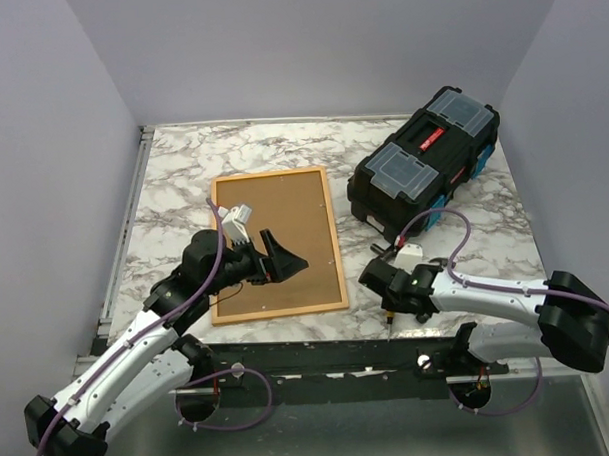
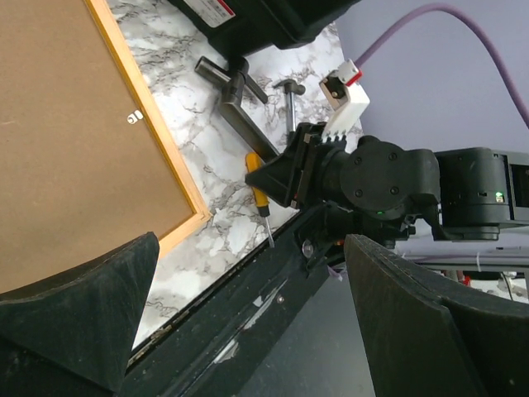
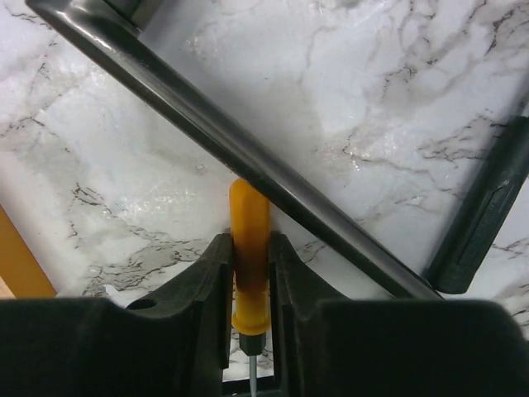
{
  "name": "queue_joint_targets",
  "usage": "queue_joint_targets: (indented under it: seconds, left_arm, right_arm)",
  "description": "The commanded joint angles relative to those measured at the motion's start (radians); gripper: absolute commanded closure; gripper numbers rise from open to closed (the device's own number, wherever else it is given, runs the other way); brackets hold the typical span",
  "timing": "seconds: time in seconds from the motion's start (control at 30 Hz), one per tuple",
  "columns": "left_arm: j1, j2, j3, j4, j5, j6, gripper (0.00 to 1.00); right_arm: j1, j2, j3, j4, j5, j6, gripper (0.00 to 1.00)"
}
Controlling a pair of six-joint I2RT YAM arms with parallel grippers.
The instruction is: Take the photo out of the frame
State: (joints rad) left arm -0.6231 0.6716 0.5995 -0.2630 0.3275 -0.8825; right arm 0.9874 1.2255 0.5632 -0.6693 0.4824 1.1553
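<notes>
Toolbox lies right of frame.

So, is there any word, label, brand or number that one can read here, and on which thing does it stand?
No text can be read.
The red label on the black toolbox: print too small and blurred to read.
Back of the frame and screwdriver: no marks seen.

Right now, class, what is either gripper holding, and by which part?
The right gripper pinches a screwdriver by its orange handle; the left gripper is open, holding nothing.
</notes>
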Motion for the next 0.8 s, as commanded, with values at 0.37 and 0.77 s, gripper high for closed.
queue_joint_targets:
  seconds: [0.37,0.77]
  left_arm:
    - [-0.187,0.106,-0.136,0.487,0.042,-0.098,0.17]
    - [-0.248,0.104,-0.156,0.468,-0.018,-0.039,0.31]
  right_arm:
    - [0.0,-0.299,0.036,0.533,-0.259,-0.347,0.99]
    - [-0.013,-0.139,0.254,0.782,-0.428,-0.285,0.99]
